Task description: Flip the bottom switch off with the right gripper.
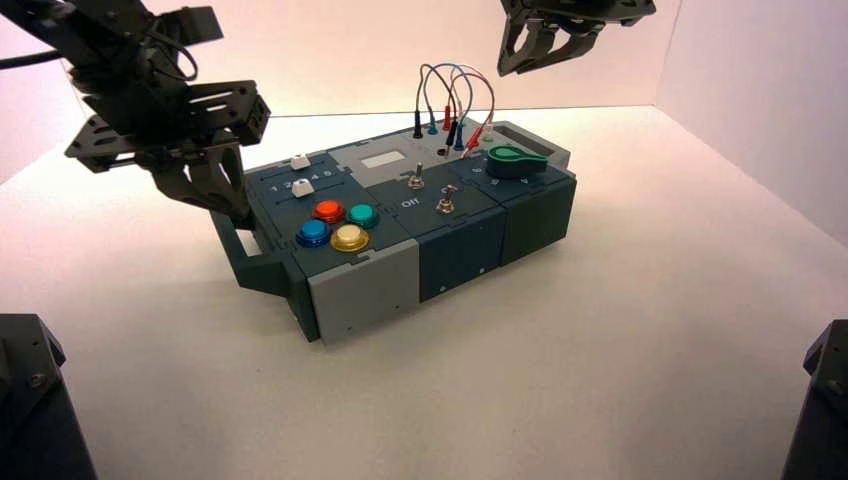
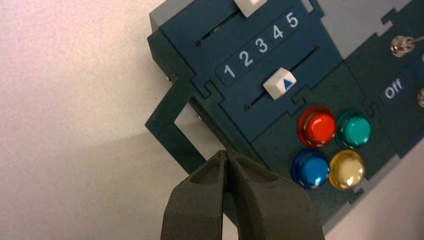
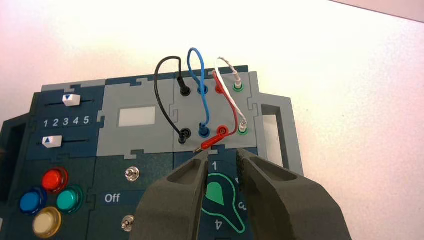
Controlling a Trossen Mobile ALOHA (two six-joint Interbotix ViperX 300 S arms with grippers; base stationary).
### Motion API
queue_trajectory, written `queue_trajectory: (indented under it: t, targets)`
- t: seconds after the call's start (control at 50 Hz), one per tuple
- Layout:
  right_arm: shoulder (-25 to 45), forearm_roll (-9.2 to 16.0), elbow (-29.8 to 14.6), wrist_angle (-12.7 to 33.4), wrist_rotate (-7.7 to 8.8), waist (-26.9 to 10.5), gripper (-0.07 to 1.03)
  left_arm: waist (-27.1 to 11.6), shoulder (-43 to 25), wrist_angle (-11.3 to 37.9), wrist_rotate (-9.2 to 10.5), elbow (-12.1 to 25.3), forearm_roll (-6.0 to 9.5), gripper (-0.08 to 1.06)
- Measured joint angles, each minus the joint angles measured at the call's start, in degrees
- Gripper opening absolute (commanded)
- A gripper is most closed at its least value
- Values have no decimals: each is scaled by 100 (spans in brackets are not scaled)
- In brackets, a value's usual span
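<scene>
Above the knob end of the box: the right claw (image 3: 221, 153), raised clear of the panels, its two fingers spread with nothing between them.
Step in hand: the approach, by the look of it; the claw touches neither switch, and the flip is yet to be made.
Bottom switch (image 3: 127, 223): on the dark blue panel between the coloured buttons (image 1: 331, 224) and the green knob (image 1: 516, 161), nearer the box's front edge than the other toggle (image 3: 132, 173).
Switch's looks: a tiny silver metal toggle, its stubby lever rising from a hex nut; which way the lever leans I cannot tell for certain.
"Off" lettering (image 3: 112, 198): white, beside the pair of toggles, on the side towards the buttons; this is likely the side to push for.
Next move: carry the right claw left and towards the front edge, lower it beside the lever, probably bring the fingers closer, then nudge the lever towards "Off".
Care: the other toggle and the knob lie close enough to be brushed on the way.
Left claw (image 2: 224, 154): moving, fingertips down at the box's left handle, fingers pressed together.
</scene>
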State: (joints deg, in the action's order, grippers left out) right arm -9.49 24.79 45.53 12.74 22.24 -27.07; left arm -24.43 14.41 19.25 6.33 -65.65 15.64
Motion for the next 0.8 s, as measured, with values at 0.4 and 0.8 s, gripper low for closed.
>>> queue_trajectory:
  t: [0.4,0.8]
  targets:
    - [0,9,-9,105,0,-343,32,9,-422,-97,-88,211,-44,-3]
    - [62,114,132,105,-26,-694,32,18,-466,-44,-88,237,-44,-3]
